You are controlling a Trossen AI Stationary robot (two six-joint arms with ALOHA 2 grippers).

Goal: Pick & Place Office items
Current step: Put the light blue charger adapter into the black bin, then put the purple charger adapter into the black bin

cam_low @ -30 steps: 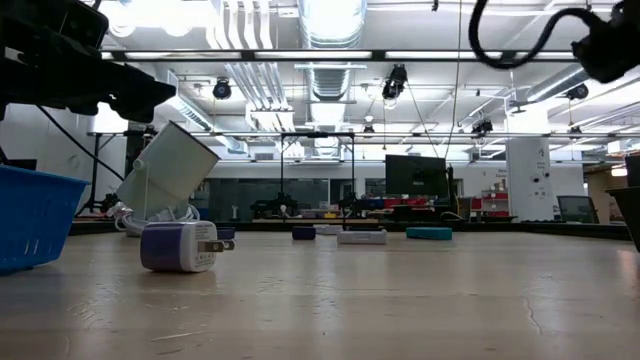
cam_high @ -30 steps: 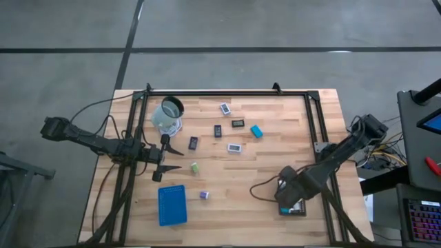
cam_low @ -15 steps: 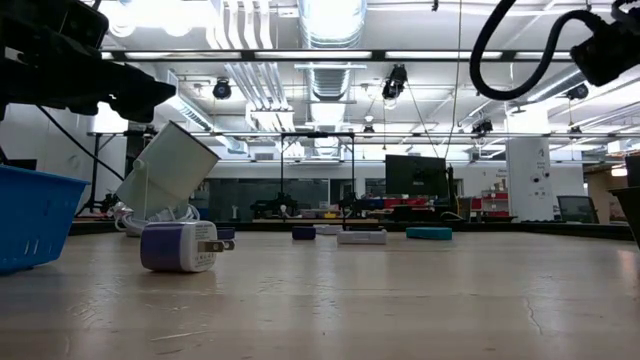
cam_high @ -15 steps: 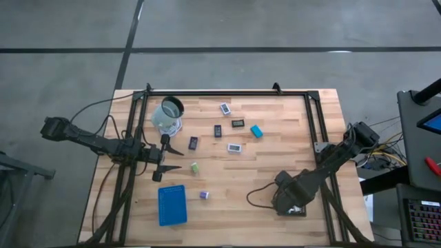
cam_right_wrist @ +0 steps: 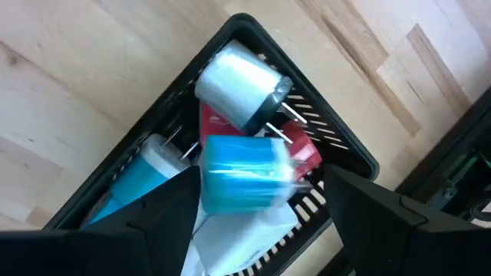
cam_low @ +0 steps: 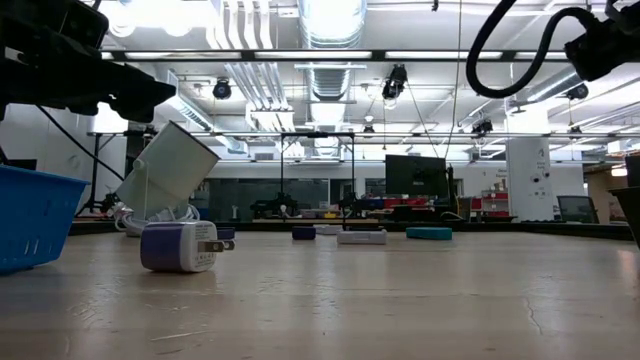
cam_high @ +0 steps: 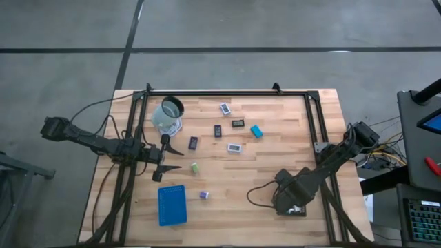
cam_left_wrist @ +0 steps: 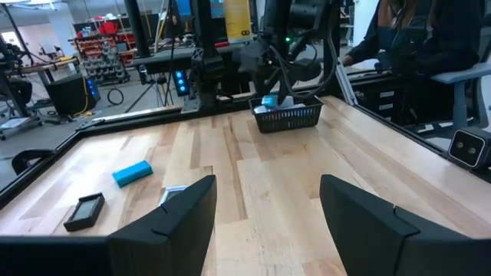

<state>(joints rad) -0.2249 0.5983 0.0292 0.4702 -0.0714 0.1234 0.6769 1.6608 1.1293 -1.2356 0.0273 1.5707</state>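
Observation:
Small office items lie scattered on the wooden table: a teal block (cam_high: 256,131), dark rectangles (cam_high: 218,131) (cam_high: 193,143), a white one (cam_high: 235,147), a green piece (cam_high: 195,167) and a purple plug block (cam_high: 204,195) (cam_low: 180,247). My left gripper (cam_high: 173,158) hovers open left of the green piece. My right gripper (cam_high: 291,204) is open above the black tray (cam_right_wrist: 349,157). The tray holds a white round plug (cam_right_wrist: 239,84), a teal piece (cam_right_wrist: 138,184) and a blurred blue block (cam_right_wrist: 244,172) that shows between the open fingers.
A blue tray (cam_high: 171,204) sits near the table's near-left side. A pale container sits tilted at the far left. A black frame rail (cam_high: 227,94) runs round the table. A cable (cam_high: 258,191) loops by the right gripper. Bare wood lies between the items and the black tray.
My right gripper has moved a little toward the table's near edge and left, over the black tray, then held there. The left arm and the items on the table have stayed put.

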